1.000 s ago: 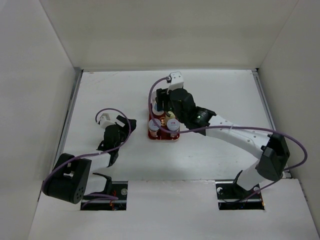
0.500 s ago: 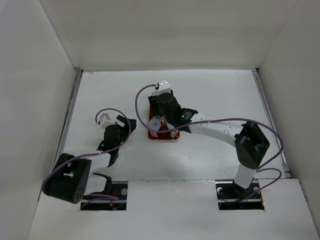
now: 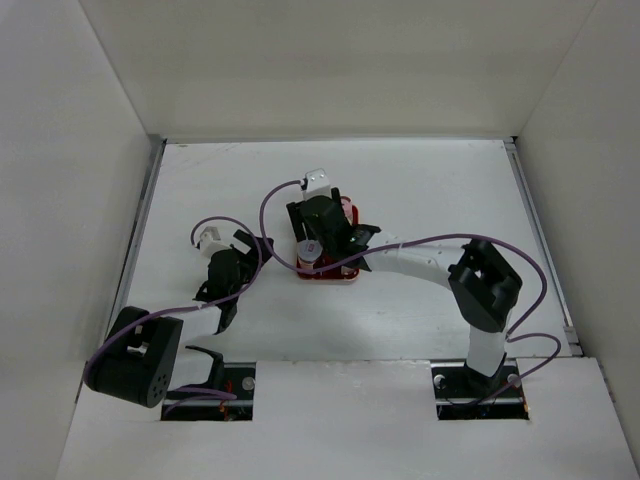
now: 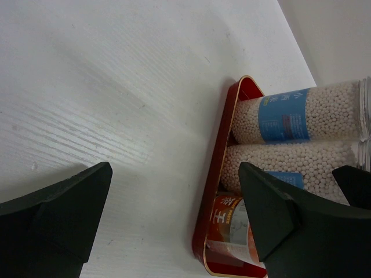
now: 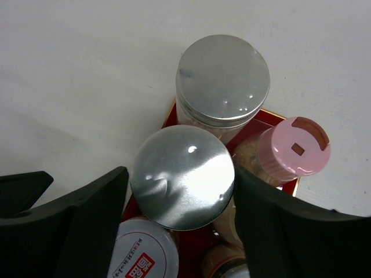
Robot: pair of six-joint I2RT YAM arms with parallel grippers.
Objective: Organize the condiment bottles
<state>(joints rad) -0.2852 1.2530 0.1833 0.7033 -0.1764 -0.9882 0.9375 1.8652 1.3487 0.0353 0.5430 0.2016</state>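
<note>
A red tray (image 3: pixel 332 273) in the middle of the table holds several condiment bottles. In the right wrist view my right gripper (image 5: pixel 181 174) has a finger against each side of a grey-capped bottle (image 5: pixel 182 179) at the tray's left side. A second grey-capped bottle (image 5: pixel 223 78), a pink-capped bottle (image 5: pixel 294 152) and a white-lidded jar (image 5: pixel 145 258) stand around it. The left wrist view shows both blue-labelled bottles (image 4: pixel 284 116) inside the tray rim (image 4: pixel 217 174). My left gripper (image 4: pixel 174 171) is open and empty over bare table, left of the tray.
White walls enclose the table on three sides. The right arm (image 3: pixel 430 262) and its purple cable arch over the table right of the tray. The left arm (image 3: pixel 225 280) lies low at the near left.
My right gripper has come down over the tray, shifting slightly left and nearer. The left arm has not moved.
</note>
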